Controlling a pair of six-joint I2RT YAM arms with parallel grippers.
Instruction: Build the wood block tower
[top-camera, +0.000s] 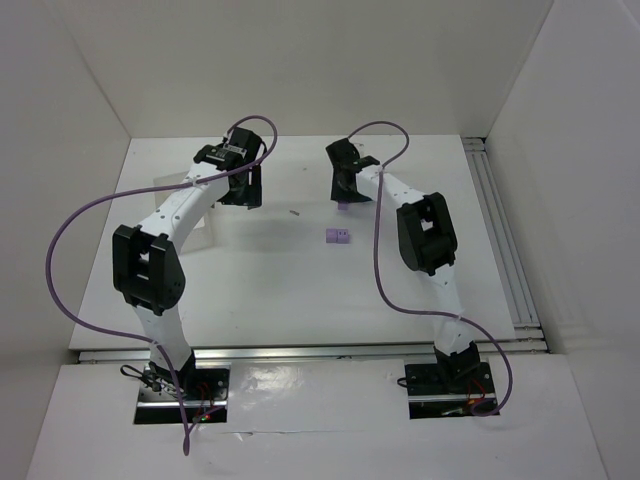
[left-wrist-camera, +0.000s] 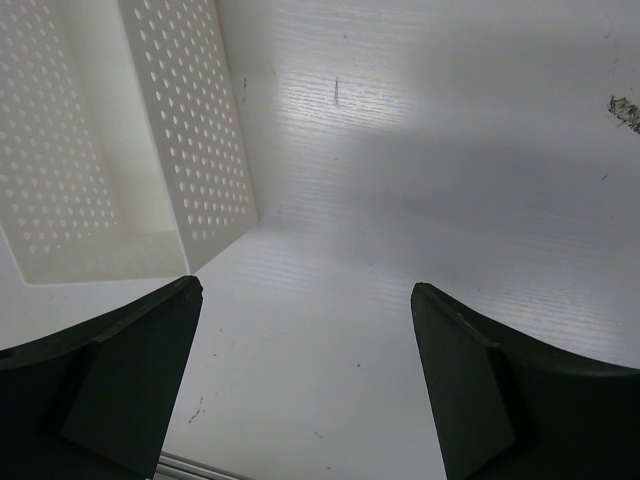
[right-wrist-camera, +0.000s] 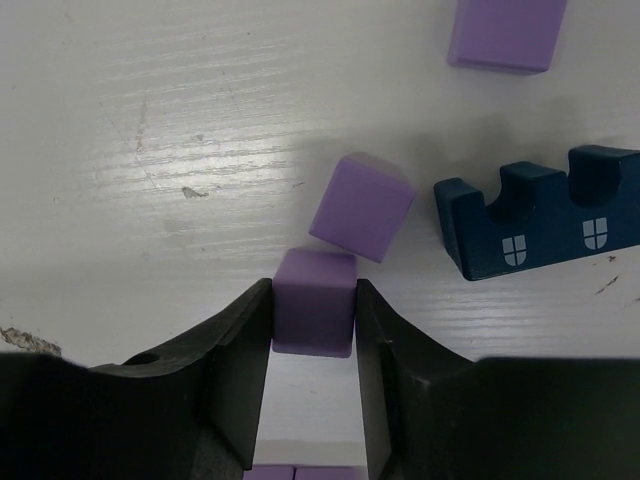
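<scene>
Pinching a small light-purple wooden cube (right-wrist-camera: 314, 318), the right gripper (right-wrist-camera: 313, 300) sits near a dark-blue notched block (right-wrist-camera: 540, 225); the left gripper (left-wrist-camera: 305, 292) gapes wide.

Left fingers (left-wrist-camera: 120, 390) apart, right fingers (right-wrist-camera: 230, 380) clamped

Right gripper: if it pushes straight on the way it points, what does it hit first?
Depth is unclear, so it can't be told whether the table or the loose purple cube just ahead of the held purple cube in the right gripper would come first.
</scene>
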